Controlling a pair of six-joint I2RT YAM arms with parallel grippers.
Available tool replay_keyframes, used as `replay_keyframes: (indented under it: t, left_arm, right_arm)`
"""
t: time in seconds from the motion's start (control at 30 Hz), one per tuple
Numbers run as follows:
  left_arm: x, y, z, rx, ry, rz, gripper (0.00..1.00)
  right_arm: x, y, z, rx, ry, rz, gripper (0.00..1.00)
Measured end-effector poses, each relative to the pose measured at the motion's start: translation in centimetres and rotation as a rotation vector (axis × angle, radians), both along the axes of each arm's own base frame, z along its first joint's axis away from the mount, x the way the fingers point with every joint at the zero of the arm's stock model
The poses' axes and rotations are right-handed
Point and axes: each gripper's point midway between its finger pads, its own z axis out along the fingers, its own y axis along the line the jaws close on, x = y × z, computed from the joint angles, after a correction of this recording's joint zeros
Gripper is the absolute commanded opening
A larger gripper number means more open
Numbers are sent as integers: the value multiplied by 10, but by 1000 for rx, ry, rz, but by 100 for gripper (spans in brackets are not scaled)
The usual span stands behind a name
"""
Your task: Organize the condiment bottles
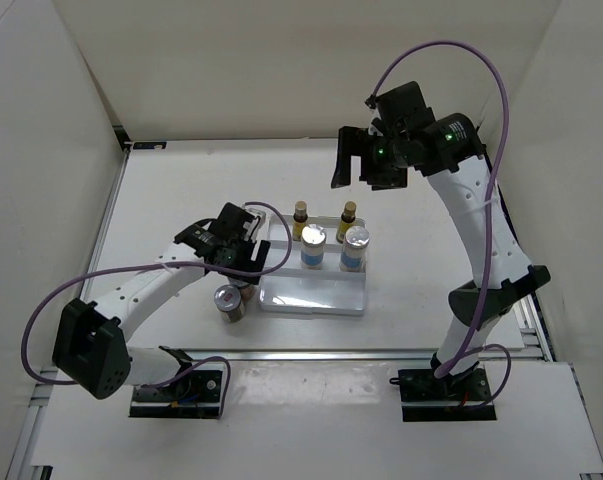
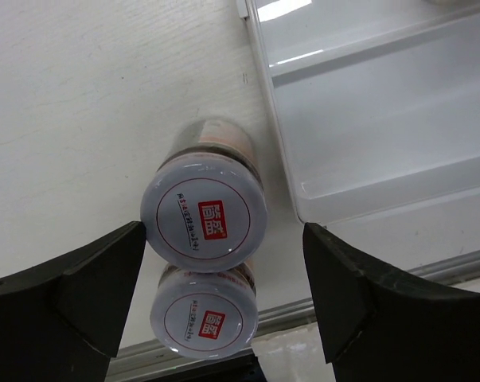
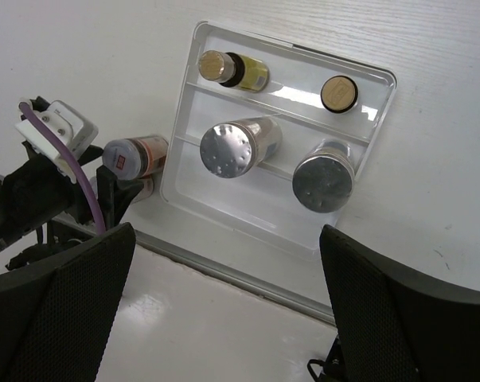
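Tray (image 1: 311, 300) sits mid-bench (image 1: 181, 190), long side facing the arms. Far row: 2 yellow bottles (image 1: 300, 217), upright, tan caps, one L, one R. Next row, just in front: 2 blue bottles (image 1: 313, 246), upright, silver caps, each lined up w/ a yellow one.

2 jars stand outside the tray, upright on the bench just off its near-L corner. They're close together, maybe touching, can't tell. From the top cam the near jar (image 1: 229, 298) is in plain view; the far jar (image 2: 204, 213) is mostly hidden under the L arm (image 1: 151, 285).

L jaws spread wide, low over the jars. In wrist view the far jar sits between the fingers (image 2: 72, 294), lid edge right by the tip at left of that view, contact unclear. Other finger well apart from it. Not pinching anything.

R jaws spread wide, holding nothing, high above the bench beyond the tray's far-R side. R wrist cam looks down on the tray + all 4 bottles.
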Motion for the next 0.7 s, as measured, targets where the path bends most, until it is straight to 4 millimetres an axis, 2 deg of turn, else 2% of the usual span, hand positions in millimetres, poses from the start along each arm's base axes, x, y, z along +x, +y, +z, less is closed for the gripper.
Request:
replay_keyframes:
  t: [0.1, 0.13, 0.2, 0.23, 0.33, 0.43, 0.47, 0.53, 0.7]
  left_arm:
    - [5, 1, -1, 13, -15, 10, 79]
    - [7, 1, -2, 17, -21, 15, 71]
    - [10, 2, -2, 24, -30, 25, 63]
    - [12, 2, -1, 23, -35, 27, 54]
    - [16, -1, 2, 13, -54, 35, 45]
    - [21, -1, 2, 17, -69, 44, 59]
    - [21, 0, 2, 19, -71, 47, 80]
    - [23, 0, 3, 18, -77, 49, 98]
    - [20, 1, -8, 36, -43, 59, 100]
  right_arm:
    - [2, -4, 1, 2, -2, -11, 99]
    - [2, -4, 1, 2, -2, -13, 99]
    - [0, -7, 0, -2, 4, -16, 99]
    - [-1, -8, -2, -4, 7, -17, 99]
    - [-4, -10, -7, -15, 24, -16, 99]
    - [-7, -12, -15, -28, 45, -14, 99]
    - [-7, -12, -16, -31, 48, -11, 99]
    - [-8, -12, -17, -31, 50, -6, 99]
    - [-7, -12, -16, -24, 52, 1, 99]
